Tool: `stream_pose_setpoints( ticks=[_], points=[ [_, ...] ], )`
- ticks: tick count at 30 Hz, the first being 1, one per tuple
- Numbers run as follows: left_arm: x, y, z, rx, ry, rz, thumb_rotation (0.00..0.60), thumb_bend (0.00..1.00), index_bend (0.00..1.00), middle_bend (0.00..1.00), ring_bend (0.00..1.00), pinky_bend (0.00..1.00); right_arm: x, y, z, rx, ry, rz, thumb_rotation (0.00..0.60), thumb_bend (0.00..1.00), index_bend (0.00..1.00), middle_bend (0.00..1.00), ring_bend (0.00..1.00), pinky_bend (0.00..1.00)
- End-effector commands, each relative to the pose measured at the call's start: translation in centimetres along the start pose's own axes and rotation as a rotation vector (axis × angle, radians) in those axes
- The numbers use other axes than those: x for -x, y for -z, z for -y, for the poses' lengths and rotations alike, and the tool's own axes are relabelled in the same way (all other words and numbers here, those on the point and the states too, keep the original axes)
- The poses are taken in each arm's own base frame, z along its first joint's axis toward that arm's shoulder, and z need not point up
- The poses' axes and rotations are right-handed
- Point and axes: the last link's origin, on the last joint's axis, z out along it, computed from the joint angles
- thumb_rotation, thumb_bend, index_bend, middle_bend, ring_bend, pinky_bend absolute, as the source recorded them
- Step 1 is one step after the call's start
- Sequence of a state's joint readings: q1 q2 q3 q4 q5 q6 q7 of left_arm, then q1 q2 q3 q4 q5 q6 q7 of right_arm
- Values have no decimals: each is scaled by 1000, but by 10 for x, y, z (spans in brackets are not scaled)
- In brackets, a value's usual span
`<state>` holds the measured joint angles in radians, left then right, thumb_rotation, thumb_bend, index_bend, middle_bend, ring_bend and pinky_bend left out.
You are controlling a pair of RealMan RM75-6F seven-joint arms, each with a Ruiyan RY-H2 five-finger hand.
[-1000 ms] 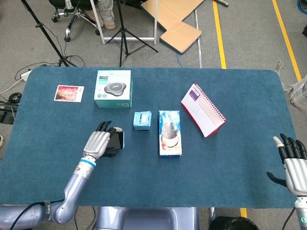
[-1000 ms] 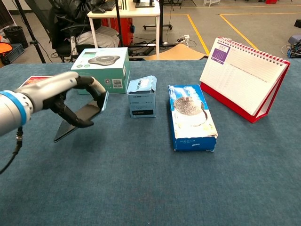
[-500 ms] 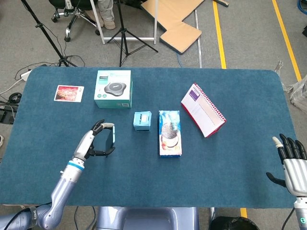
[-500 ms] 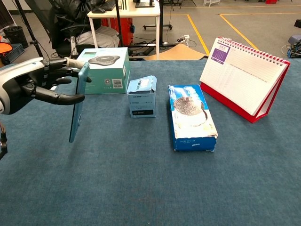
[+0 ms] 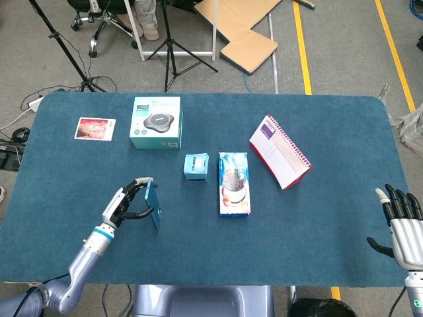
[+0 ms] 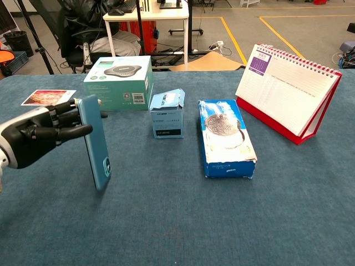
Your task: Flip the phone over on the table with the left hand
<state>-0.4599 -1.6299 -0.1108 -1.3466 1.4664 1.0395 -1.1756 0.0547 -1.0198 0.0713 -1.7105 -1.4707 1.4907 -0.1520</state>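
Half the flip remains: the left hand (image 6: 39,136) grips the phone (image 6: 95,143) on edge, not yet laid flat.

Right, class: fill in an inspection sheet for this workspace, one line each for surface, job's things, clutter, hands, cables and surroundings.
Surface: table covered in blue cloth.
Job's things: phone stands nearly on end, blue back toward the chest camera, lower end at the cloth.
Clutter: green box, small box, snack box, calendar, photo card.
Hands: left hand holds the phone near its top; right hand at the table's near right corner, fingers apart, holding nothing.
Cables: some on the floor left of the table.
Surroundings: tripod, cardboard, yellow floor lines, a seated person beyond the table.
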Motion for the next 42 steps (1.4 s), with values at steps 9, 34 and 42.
stream_pose_setpoints(
  ticks=[9,34,42],
  points=[
    [-6,2,9,-14,22,4,600,355,363,324,0,0,0,0,0,0,1,-1,600,0,0,0,0,0],
    [-53,31,24,54,155,-71,600,0,314,232,0,0,-1,1,1,-2,-1,-3,600,0,0,0,0,0],
    [-81,47,-9,186,-90,-143,405,0,314,234,0,0,-2,2,2,-7,-6,-8,600,0,0,0,0,0]
  ],
)
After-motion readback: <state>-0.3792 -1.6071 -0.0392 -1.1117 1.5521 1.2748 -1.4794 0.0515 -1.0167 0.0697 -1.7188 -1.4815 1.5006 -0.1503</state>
